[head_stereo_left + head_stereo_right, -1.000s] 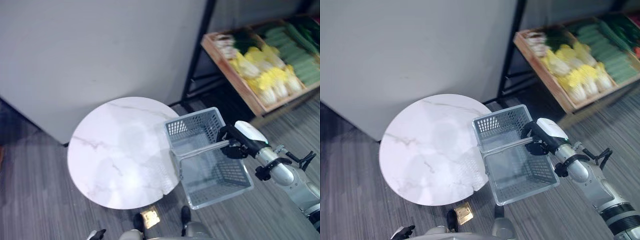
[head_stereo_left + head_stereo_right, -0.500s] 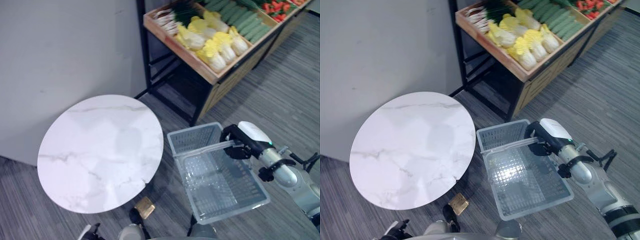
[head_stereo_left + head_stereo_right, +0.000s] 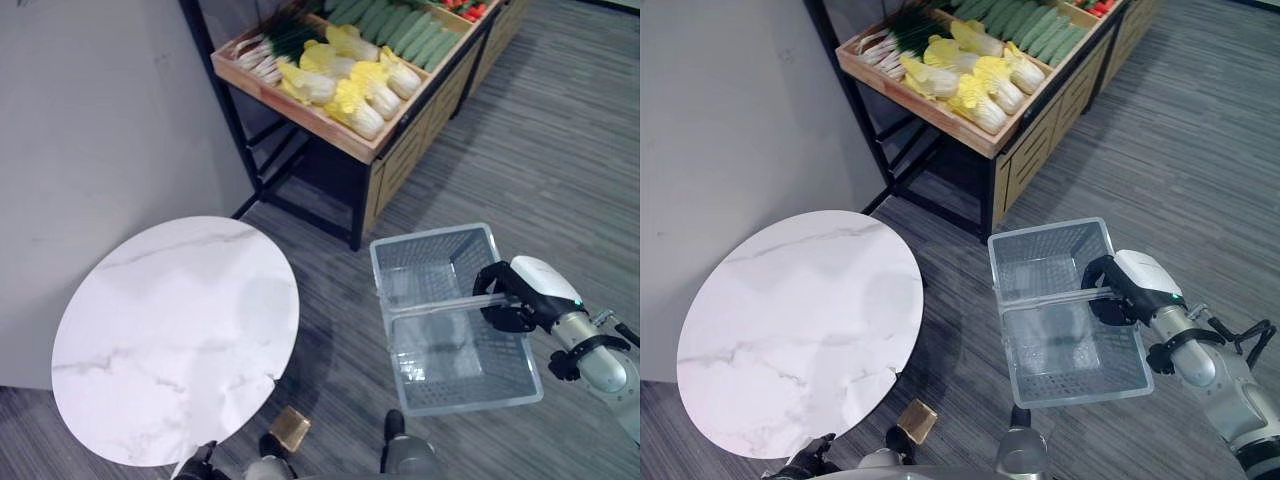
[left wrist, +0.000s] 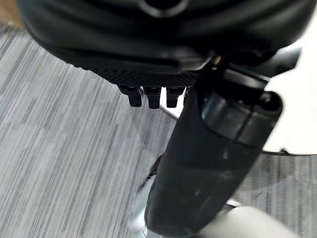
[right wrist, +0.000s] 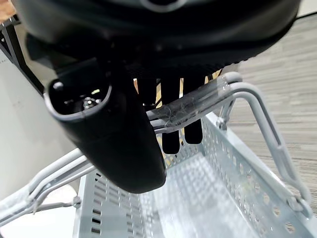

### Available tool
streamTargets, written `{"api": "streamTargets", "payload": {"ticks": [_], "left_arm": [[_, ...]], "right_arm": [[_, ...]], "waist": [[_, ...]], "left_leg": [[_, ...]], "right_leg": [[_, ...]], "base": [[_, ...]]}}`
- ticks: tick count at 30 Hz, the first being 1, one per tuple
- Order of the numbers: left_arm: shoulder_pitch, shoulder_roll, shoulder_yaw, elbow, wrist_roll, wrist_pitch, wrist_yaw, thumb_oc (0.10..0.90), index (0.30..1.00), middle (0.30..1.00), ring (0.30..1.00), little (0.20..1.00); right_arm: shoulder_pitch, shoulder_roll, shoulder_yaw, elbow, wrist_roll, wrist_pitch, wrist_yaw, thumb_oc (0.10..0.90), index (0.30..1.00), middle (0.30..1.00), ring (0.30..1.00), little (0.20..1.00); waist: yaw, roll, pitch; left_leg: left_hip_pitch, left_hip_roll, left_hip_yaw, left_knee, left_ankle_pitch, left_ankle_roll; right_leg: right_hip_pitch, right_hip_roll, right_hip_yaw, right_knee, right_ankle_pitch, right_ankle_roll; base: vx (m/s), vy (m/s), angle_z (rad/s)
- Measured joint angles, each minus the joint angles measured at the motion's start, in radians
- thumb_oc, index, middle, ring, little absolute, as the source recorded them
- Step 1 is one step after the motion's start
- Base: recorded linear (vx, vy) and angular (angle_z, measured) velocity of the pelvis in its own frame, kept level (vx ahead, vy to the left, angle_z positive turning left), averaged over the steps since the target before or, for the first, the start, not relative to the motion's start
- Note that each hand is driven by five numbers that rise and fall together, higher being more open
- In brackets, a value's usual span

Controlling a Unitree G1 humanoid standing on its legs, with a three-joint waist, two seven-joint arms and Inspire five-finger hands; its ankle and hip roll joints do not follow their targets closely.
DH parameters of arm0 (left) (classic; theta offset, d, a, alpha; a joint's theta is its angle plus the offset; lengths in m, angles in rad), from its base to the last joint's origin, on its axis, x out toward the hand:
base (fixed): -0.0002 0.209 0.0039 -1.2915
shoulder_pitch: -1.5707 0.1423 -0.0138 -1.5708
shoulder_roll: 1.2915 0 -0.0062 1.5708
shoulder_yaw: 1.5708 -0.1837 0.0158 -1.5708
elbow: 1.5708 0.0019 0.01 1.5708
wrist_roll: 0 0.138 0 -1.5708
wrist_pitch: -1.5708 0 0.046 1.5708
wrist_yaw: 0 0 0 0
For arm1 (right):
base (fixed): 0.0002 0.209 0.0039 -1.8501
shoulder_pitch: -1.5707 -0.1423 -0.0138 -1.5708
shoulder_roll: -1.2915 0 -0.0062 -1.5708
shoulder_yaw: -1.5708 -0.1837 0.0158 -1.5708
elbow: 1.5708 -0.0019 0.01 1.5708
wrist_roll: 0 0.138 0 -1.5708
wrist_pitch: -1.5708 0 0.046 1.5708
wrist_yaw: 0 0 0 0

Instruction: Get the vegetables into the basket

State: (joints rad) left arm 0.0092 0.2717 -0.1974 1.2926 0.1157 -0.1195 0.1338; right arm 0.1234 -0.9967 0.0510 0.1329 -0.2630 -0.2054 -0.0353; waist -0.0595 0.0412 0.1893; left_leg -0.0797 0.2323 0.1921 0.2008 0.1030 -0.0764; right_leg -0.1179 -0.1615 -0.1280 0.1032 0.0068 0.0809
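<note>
progress check: nothing is in the basket yet, it reads empty in both eye views and in the right wrist view. so the loading part of the task is 0% done as far as the frames show.

right hand has its fingers curled round the basket handle and carries the basket off the floor, hanging level, out to the robot's right of the round marble table. the basket is clear of the table, not touching it.

left hand shows in its own wrist view with fingers spread open and nothing in them; it sits low near the table edge, idle.

the vegetables sit on the wooden produce shelf up ahead: pale yellow cabbages, green cucumbers, white-stemmed greens, something red at the far corner, too small to name. the shelf is well apart from the basket, with open floor between.

judgement: the basket is in hand, so the carry step is covered. left to do: close the gap to the shelf, pick the produce with the free left hand, drop it in.
</note>
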Motion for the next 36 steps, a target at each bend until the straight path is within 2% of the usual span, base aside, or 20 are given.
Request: {"api": "streamTargets", "payload": {"ticks": [1, 2, 3, 5, 6, 8, 10, 12, 18, 22, 23, 25, 26, 27, 28, 30, 31, 33, 35, 36], "left_arm": [[-0.003, -0.001, 0.001, 0.000, -0.003, -0.001, 0.005, 0.900, 1.000, 1.000, 1.000, 1.000], [-0.004, -0.011, 0.007, -0.003, -0.009, -0.010, 0.014, 0.900, 1.000, 1.000, 1.000, 1.000], [-0.004, -0.014, 0.010, -0.002, -0.013, -0.015, 0.014, 0.900, 1.000, 1.000, 1.000, 1.000], [-0.013, -0.023, 0.015, -0.006, -0.019, -0.019, 0.017, 0.900, 1.000, 1.000, 1.000, 1.000], [-0.013, -0.022, 0.015, -0.023, -0.019, -0.020, 0.019, 0.900, 1.000, 1.000, 1.000, 1.000], [-0.014, -0.013, 0.016, -0.030, -0.019, -0.027, 0.023, 0.900, 1.000, 1.000, 1.000, 1.000], [-0.020, -0.008, 0.018, -0.027, -0.019, -0.031, 0.024, 0.900, 1.000, 1.000, 1.000, 1.000], [-0.015, -0.004, 0.032, -0.022, -0.019, -0.038, 0.023, 0.900, 1.000, 1.000, 1.000, 1.000], [-0.034, -0.002, 0.002, -0.019, -0.015, -0.039, 0.018, 0.900, 1.000, 1.000, 1.000, 1.000], [-0.052, 0.010, 0.003, 0.012, 0.006, -0.038, 0.019, 0.900, 1.000, 1.000, 1.000, 1.000], [-0.054, 0.025, 0.003, 0.018, 0.007, -0.036, 0.021, 0.900, 1.000, 1.000, 1.000, 1.000], [-0.061, 0.048, 0.003, 0.026, 0.027, -0.033, 0.021, 0.900, 1.000, 1.000, 1.000, 1.000], [-0.060, 0.057, 0.003, 0.022, 0.029, -0.030, 0.022, 0.900, 1.000, 1.000, 1.000, 1.000], [-0.054, 0.064, 0.002, 0.016, 0.033, -0.030, 0.026, 0.900, 1.000, 1.000, 1.000, 1.000], [-0.047, 0.066, 0.004, -0.005, 0.041, -0.030, 0.035, 0.900, 1.000, 1.000, 1.000, 1.000], [-0.043, 0.073, 0.004, -0.023, 0.042, -0.022, 0.043, 0.900, 1.000, 1.000, 1.000, 1.000], [-0.042, 0.079, 0.002, -0.027, 0.041, -0.019, 0.043, 0.900, 1.000, 1.000, 1.000, 1.000], [-0.034, 0.092, 0.001, -0.028, 0.041, -0.018, 0.045, 0.900, 1.000, 1.000, 1.000, 1.000], [-0.043, 0.100, 0.005, -0.043, 0.039, -0.014, 0.054, 0.900, 1.000, 1.000, 1.000, 1.000], [-0.054, 0.075, 0.007, -0.108, 0.039, -0.020, 0.057, 0.900, 1.000, 1.000, 1.000, 1.000]], "right_arm": [[-0.016, 0.002, 0.009, 0.017, -0.001, 0.000, -0.005, 0.400, 0.300, 0.300, 0.300, 0.300], [-0.033, -0.012, 0.010, 0.025, -0.004, 0.002, -0.006, 0.400, 0.300, 0.300, 0.300, 0.300], [-0.045, -0.010, 0.010, 0.038, -0.004, 0.002, -0.009, 0.400, 0.300, 0.300, 0.300, 0.300], [-0.044, -0.013, 0.013, 0.060, -0.004, 0.006, -0.009, 0.400, 0.300, 0.300, 0.300, 0.300], [-0.048, 0.015, 0.028, 0.088, -0.004, 0.007, -0.009, 0.400, 0.300, 0.300, 0.300, 0.300], [-0.049, 0.033, 0.049, 0.087, -0.005, 0.006, -0.008, 0.400, 0.300, 0.300, 0.300, 0.300], [-0.039, 0.055, 0.055, 0.089, -0.006, 0.006, -0.008, 0.400, 0.300, 0.300, 0.300, 0.300], [-0.026, 0.058, 0.058, 0.090, -0.005, 0.005, -0.006, 0.400, 0.300, 0.300, 0.300, 0.300], [0.002, 0.109, 0.041, 0.133, -0.005, 0.005, -0.011, 0.400, 0.300, 0.300, 0.300, 0.300], [0.019, 0.196, 0.026, 0.187, -0.006, 0.008, -0.032, 0.400, 0.300, 0.300, 0.300, 0.300], [0.021, 0.219, 0.036, 0.200, -0.007, 0.017, -0.033, 0.400, 0.300, 0.300, 0.300, 0.300], [0.023, 0.251, 0.036, 0.225, -0.007, 0.024, -0.042, 0.400, 0.300, 0.300, 0.300, 0.300], [0.023, 0.262, 0.036, 0.236, -0.007, 0.030, -0.044, 0.400, 0.300, 0.300, 0.300, 0.300], [0.023, 0.262, 0.040, 0.247, -0.007, 0.033, -0.045, 0.400, 0.300, 0.300, 0.300, 0.300], [0.016, 0.261, 0.041, 0.255, -0.008, 0.043, -0.048, 0.400, 0.300, 0.300, 0.300, 0.300], [0.013, 0.262, 0.042, 0.248, -0.013, 0.043, -0.050, 0.400, 0.300, 0.300, 0.300, 0.300], [0.012, 0.262, 0.043, 0.243, -0.014, 0.041, -0.052, 0.400, 0.300, 0.300, 0.300, 0.300], [0.001, 0.262, 0.042, 0.241, -0.014, 0.039, -0.060, 0.400, 0.300, 0.300, 0.300, 0.300], [0.001, 0.271, 0.040, 0.255, -0.014, 0.043, -0.079, 0.400, 0.300, 0.300, 0.300, 0.300], [0.001, 0.258, 0.040, 0.267, -0.014, 0.057, -0.079, 0.400, 0.300, 0.300, 0.300, 0.300]], "waist": [[0.016, -0.014, 0.001], [0.021, -0.011, 0.000], [0.019, -0.008, 0.000], [0.014, 0.010, 0.002], [0.023, 0.015, 0.007], [0.043, -0.033, 0.030], [0.042, -0.063, 0.044], [0.038, -0.067, 0.042], [0.034, -0.060, 0.039], [0.025, -0.101, 0.033], [0.018, -0.124, 0.016], [0.010, -0.149, 0.006], [0.012, -0.156, 0.001], [0.017, -0.159, -0.002], [0.037, -0.134, -0.004], [0.042, -0.112, -0.005], [0.044, -0.112, -0.005], [0.046, -0.124, -0.009], [0.031, -0.146, -0.017], [0.021, -0.091, 0.000]], "left_leg": [[-0.012, -0.034, -0.100, 0.014, -0.040, -0.015], [0.002, -0.078, -0.168, -0.078, -0.079, -0.043], [0.006, -0.101, -0.198, -0.132, -0.085, -0.043], [-0.001, -0.130, -0.221, -0.186, -0.071, -0.020], [0.025, -0.153, -0.271, -0.216, -0.131, 0.001], [0.034, -0.206, -0.317, -0.189, -0.165, 0.036], [0.041, -0.231, -0.297, -0.164, -0.165, 0.041], [0.057, -0.241, -0.260, -0.155, -0.172, 0.041], [0.050, -0.246, -0.251, -0.086, -0.236, 0.062], [0.047, -0.264, -0.198, -0.045, -0.277, 0.094], [0.039, -0.273, -0.171, -0.034, -0.284, 0.092], [0.024, -0.280, -0.147, -0.004, -0.293, 0.103], [0.023, -0.278, -0.132, -0.002, -0.290, 0.103], [0.026, -0.266, -0.108, -0.004, -0.286, 0.106], [0.041, -0.224, -0.048, -0.020, -0.277, 0.104], [0.078, -0.180, 0.009, -0.062, -0.255, 0.095], [0.106, -0.175, 0.029, -0.100, -0.234, 0.092], [0.130, -0.181, 0.049, -0.134, -0.223, 0.081], [0.135, -0.195, 0.043, -0.138, -0.216, 0.061], [0.141, -0.152, 0.006, -0.157, -0.193, 0.032]], "right_leg": [[-0.008, -0.019, 0.036, -0.020, 0.010, -0.009], [-0.018, -0.024, 0.081, -0.057, 0.039, -0.006], [-0.022, -0.024, 0.090, -0.075, 0.052, -0.001], [-0.026, -0.002, 0.101, -0.098, 0.070, 0.008], [-0.037, 0.030, 0.139, -0.103, 0.078, 0.016], [-0.052, 0.022, 0.208, -0.101, 0.100, 0.019], [-0.057, 0.008, 0.222, -0.107, 0.129, 0.032], [-0.049, -0.002, 0.212, -0.127, 0.143, 0.038], [-0.051, 0.010, 0.248, -0.118, 0.145, 0.044], [-0.069, 0.010, 0.316, -0.108, 0.161, 0.058], [-0.091, 0.009, 0.346, -0.107, 0.164, 0.056], [-0.108, 0.004, 0.360, -0.099, 0.160, 0.036], [-0.114, 0.002, 0.355, -0.096, 0.150, 0.012], [-0.116, -0.006, 0.326, -0.102, 0.110, 0.011], [-0.136, -0.014, 0.201, -0.071, 0.034, 0.027], [-0.142, -0.027, 0.065, -0.013, 0.044, 0.041], [-0.124, -0.044, 0.017, -0.015, 0.051, 0.052], [-0.088, -0.070, -0.005, -0.025, 0.068, 0.068], [-0.032, -0.078, 0.000, -0.060, 0.125, 0.062], [-0.012, -0.026, -0.013, -0.107, 0.143, 0.038]], "base": [[0.05, -0.028, -0.84], [0.09, -0.022, -0.84], [0.06, 0.010, -0.74], [0.10, 0.019, -0.56], [0.11, 0.042, -0.77], [0.07, 0.078, -1.07], [0.03, 0.095, -0.89], [0.07, 0.223, -0.56], [0.03, 0.239, -0.27], [-0.01, 0.173, -0.45], [0.01, 0.153, -0.54], [0.01, 0.072, -0.44], [0.02, 0.017, -0.38], [0.03, 0.002, -0.85], [0.03, -0.011, -1.00], [0.03, -0.041, -0.90], [0.02, -0.035, -0.63], [0.05, -0.075, -0.38], [0.13, -0.154, -0.10], [0.23, -0.302, -0.09]]}}
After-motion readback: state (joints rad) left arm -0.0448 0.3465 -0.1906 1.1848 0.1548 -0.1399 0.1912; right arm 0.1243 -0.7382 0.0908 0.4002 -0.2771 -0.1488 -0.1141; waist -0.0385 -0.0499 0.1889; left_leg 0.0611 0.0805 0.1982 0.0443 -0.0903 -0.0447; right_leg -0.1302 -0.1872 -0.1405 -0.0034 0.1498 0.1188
